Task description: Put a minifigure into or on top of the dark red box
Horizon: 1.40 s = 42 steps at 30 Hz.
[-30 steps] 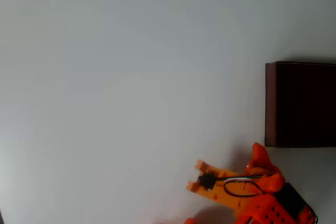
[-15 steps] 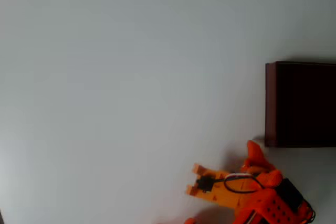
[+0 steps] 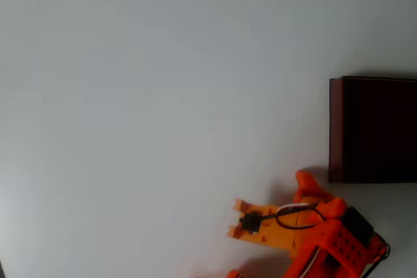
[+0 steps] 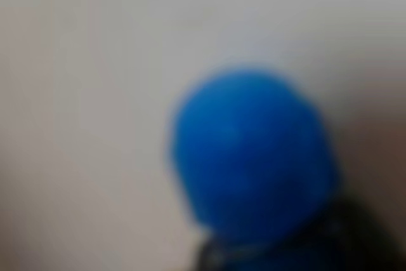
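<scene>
Overhead view: most of the picture is the bare white counter (image 3: 163,96). At the lower right stands the orange arm (image 3: 326,252), with a flat yellow-orange part that reaches to the left and a black cable looped over it. The fingers (image 3: 305,185) end in an orange tip that points up toward the lower left corner of the dark red box (image 3: 335,128). The tip is just beside that corner and about level with it, and I cannot tell if it touches the wall. The box lies at the right edge of the picture, cut by the edge, with a maroon left wall and an almost black inside.

Compared with one second ago, the arm has moved a little to the left and its orange tip now stands further left, beside the box corner; the box itself has not moved.

In the wrist view, everything is strongly blurred. A big round bright blue shape, the minifigure (image 4: 250,163), takes the middle and right, with a black part below it. It is very close to the camera, in front of a pale surface. Whether the fingers are closed on it or open, the pictures do not show.

No writing or label can be read.
</scene>
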### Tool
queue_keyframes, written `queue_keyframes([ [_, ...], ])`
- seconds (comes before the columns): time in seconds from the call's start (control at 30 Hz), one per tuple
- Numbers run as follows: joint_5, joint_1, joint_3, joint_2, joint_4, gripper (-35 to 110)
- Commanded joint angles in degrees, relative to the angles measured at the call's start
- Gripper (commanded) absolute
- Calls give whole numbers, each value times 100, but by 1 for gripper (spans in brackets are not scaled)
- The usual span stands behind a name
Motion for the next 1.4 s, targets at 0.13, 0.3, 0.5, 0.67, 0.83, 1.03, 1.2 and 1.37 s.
queue_keyframes([
  [0.13, 70, 0, -105, -281, 114, 42],
  [0.3, 167, 0, -343, -642, 255, 35],
  [0.5, 290, -26, -791, -1354, 606, 27],
  [0.67, 413, -97, -756, -1345, 747, 32],
  [0.83, 703, -396, -536, -1072, 650, 34],
  [1.03, 536, 712, -70, -404, 387, 34],
  [1.2, 694, 861, -193, -448, 492, 34],
  [1.37, 650, 1450, -404, -475, 598, 31],
])
